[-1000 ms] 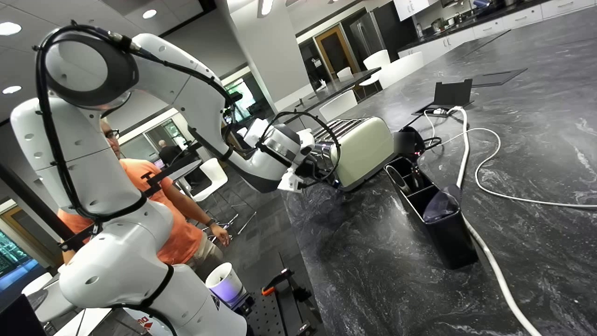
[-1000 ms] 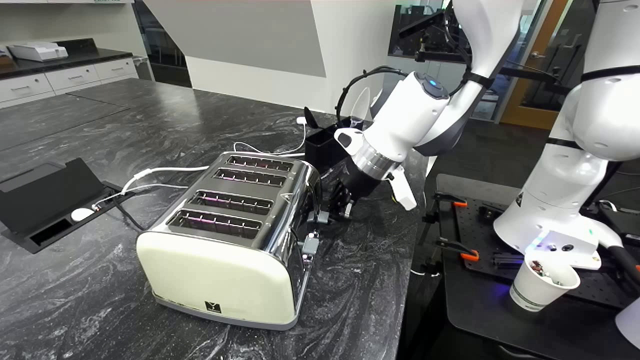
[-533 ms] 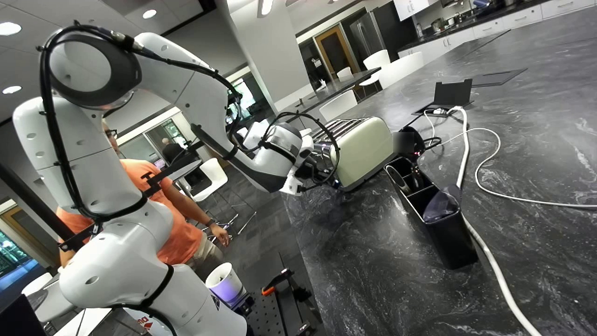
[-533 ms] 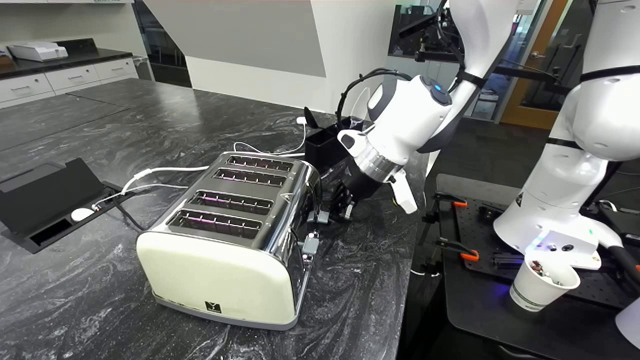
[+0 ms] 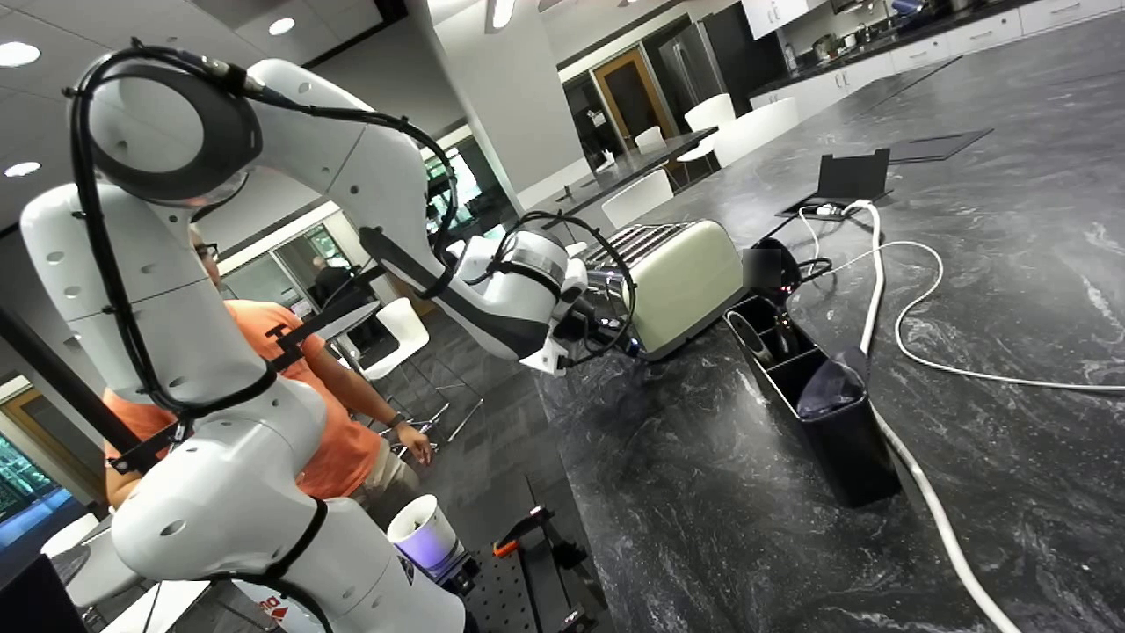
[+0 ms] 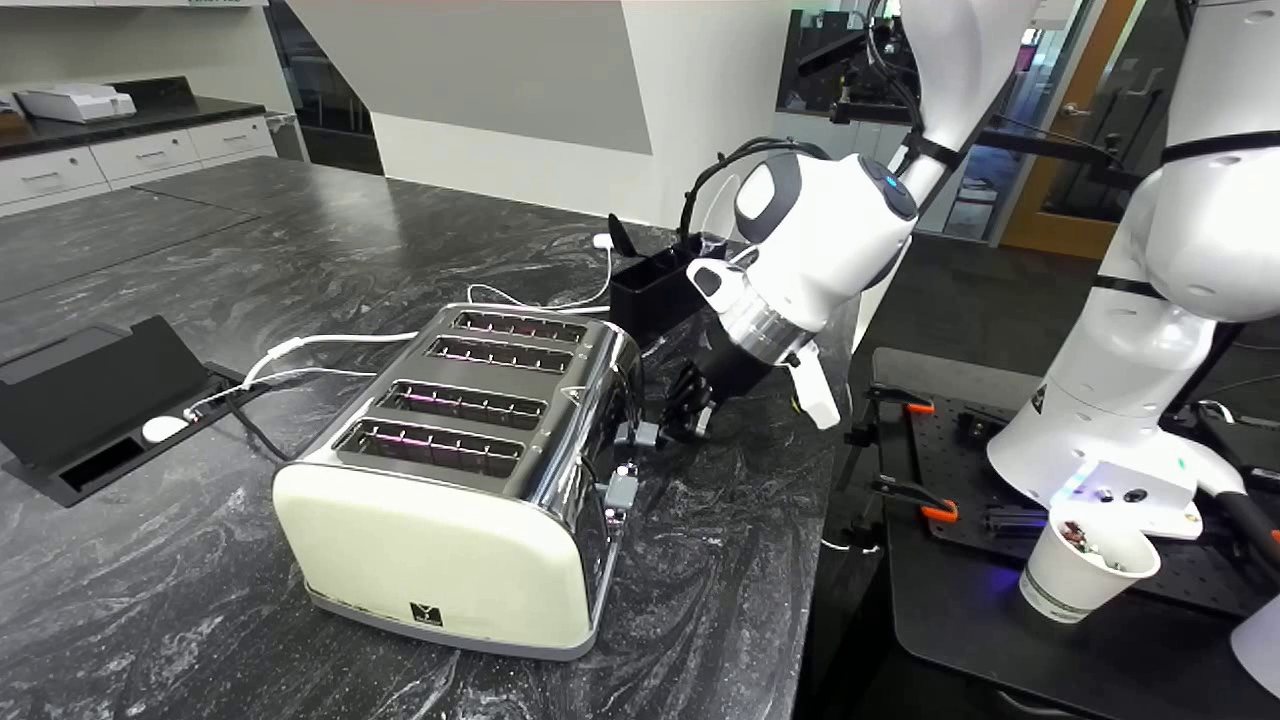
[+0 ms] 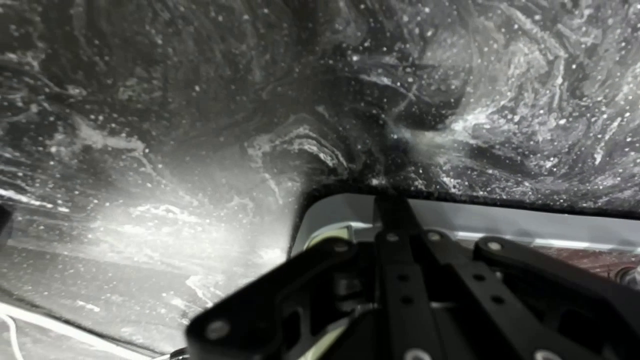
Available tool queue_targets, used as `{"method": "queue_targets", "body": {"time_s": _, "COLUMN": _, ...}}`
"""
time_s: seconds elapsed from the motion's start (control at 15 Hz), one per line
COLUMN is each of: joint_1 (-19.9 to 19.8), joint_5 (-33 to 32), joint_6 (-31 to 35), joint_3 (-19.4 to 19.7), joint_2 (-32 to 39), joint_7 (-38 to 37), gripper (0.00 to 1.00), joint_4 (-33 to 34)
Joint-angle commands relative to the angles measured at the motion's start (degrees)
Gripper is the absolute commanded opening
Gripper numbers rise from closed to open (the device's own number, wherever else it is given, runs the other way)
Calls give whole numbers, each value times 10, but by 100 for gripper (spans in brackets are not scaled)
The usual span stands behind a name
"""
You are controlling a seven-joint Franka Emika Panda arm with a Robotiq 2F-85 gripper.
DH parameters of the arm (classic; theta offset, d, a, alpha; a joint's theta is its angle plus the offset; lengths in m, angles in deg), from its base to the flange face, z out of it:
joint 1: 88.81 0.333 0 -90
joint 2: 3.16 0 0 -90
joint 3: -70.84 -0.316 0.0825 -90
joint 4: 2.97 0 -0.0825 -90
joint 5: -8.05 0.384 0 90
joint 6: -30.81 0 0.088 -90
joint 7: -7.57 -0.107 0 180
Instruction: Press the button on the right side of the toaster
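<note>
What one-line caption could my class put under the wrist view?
Closed black jointed gripper partly hiding a round-cornered, cream-and-grey toaster on a black, white-veined countertop.

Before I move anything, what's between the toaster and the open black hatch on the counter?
In an exterior view, a thick white cord, a thin white cord and a black cord lie between the toaster and the hatch.

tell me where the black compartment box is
In an exterior view, the black compartment box stands right of centre on the countertop, nearer the camera than the toaster, with a thick white cable along its right side.
</note>
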Motion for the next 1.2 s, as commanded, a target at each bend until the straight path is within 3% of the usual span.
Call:
{"method": "queue_targets", "body": {"time_s": 0.0, "joint_1": -15, "joint_5": -72, "joint_6": 24, "joint_3": -11, "joint_2": -27, "joint_7": -78, "gripper": 0, "joint_4": -3}}
{"method": "queue_targets", "body": {"time_s": 0.6, "joint_1": -31, "joint_5": -224, "joint_6": 13, "joint_3": -54, "joint_2": -18, "joint_7": -240, "gripper": 0, "joint_4": 23}}
{"method": "queue_targets", "body": {"time_s": 1.13, "joint_1": -28, "joint_5": -229, "joint_6": -4, "joint_3": -47, "joint_2": 4, "joint_7": -239, "gripper": 0, "joint_4": 30}}
